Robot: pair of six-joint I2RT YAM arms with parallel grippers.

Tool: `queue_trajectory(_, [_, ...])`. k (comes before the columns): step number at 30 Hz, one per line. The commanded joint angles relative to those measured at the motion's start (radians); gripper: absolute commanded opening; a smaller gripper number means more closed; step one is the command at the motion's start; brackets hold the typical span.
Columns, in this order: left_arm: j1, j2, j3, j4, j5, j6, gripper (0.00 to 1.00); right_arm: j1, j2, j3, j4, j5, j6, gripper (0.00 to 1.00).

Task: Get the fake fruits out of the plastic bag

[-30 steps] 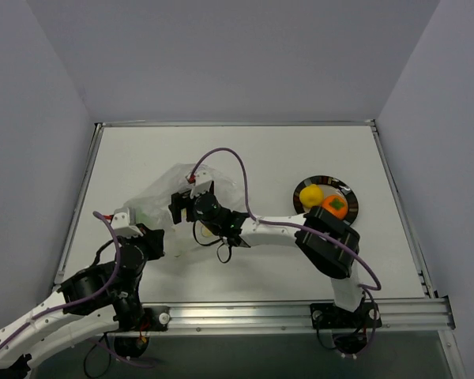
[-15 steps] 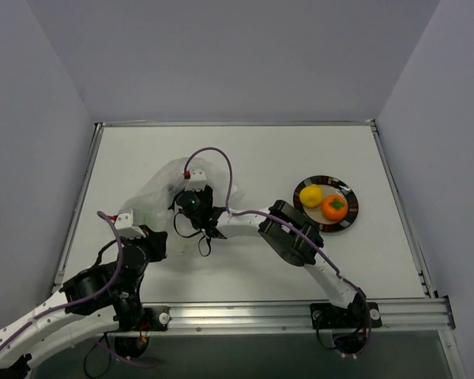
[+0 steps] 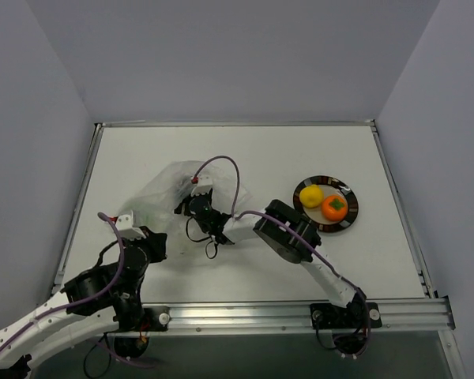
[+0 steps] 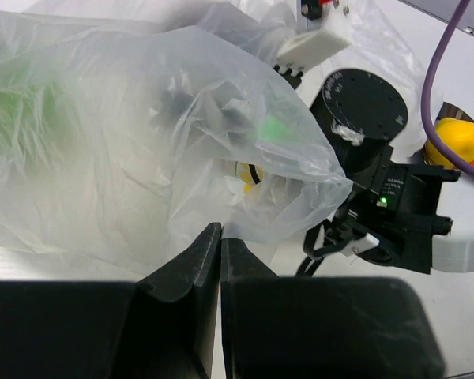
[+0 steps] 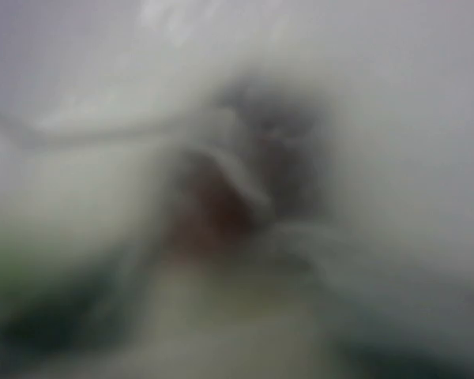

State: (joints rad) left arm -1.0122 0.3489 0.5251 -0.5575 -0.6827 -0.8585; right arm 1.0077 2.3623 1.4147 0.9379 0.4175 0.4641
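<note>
The translucent plastic bag (image 3: pixel 162 193) lies crumpled at the table's left middle. It fills the left wrist view (image 4: pixel 134 134), where a small yellow shape (image 4: pixel 249 178) shows through the film. My left gripper (image 3: pixel 152 242) is shut on the bag's near edge, and its fingertips (image 4: pixel 215 234) pinch the film. My right gripper (image 3: pixel 184 207) is pushed into the bag's mouth from the right, with its fingers hidden by plastic. The right wrist view is a white-grey blur that shows no fingers. A yellow fruit (image 3: pixel 310 196) and an orange fruit (image 3: pixel 334 207) sit on the dark plate (image 3: pixel 349 219).
The right arm's elbow (image 3: pixel 284 230) hangs over the table middle, with a purple cable (image 3: pixel 235 178) looping above the bag. The right wrist body (image 4: pixel 363 103) sits just right of the bag opening. A metal rail (image 3: pixel 300 312) runs along the near edge.
My right gripper has moved down at the bag's mouth and pushed into the bag, and its elbow has moved leftward. The left gripper has kept its hold on the bag.
</note>
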Motion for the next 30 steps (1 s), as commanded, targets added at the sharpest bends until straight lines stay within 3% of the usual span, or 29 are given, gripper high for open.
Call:
queue_trajectory(1, [0.004,0.019,0.019,0.033,-0.041,0.006,0.02,0.0,-0.132,-0.088,0.143,-0.057,-0.038,0.37])
queue_trajectory(10, [0.004,0.065,0.032,0.073,-0.086,0.026,0.02,0.023,-0.383,-0.386,0.191,-0.204,-0.07,0.31])
queue_trajectory(19, [0.006,0.09,0.05,0.1,-0.118,0.047,0.02,0.052,-0.54,-0.499,0.108,-0.379,-0.082,0.31])
queue_trajectory(23, [0.007,0.096,0.044,0.122,-0.13,0.055,0.02,0.045,-0.566,-0.534,0.082,-0.483,-0.09,0.38])
queue_trajectory(28, [0.007,0.098,0.042,0.125,-0.12,0.053,0.02,0.04,-0.552,-0.496,-0.075,-0.398,-0.108,0.43])
queue_trajectory(30, [0.007,0.088,0.042,0.114,-0.117,0.049,0.02,0.04,-0.538,-0.499,-0.118,-0.344,-0.12,0.5])
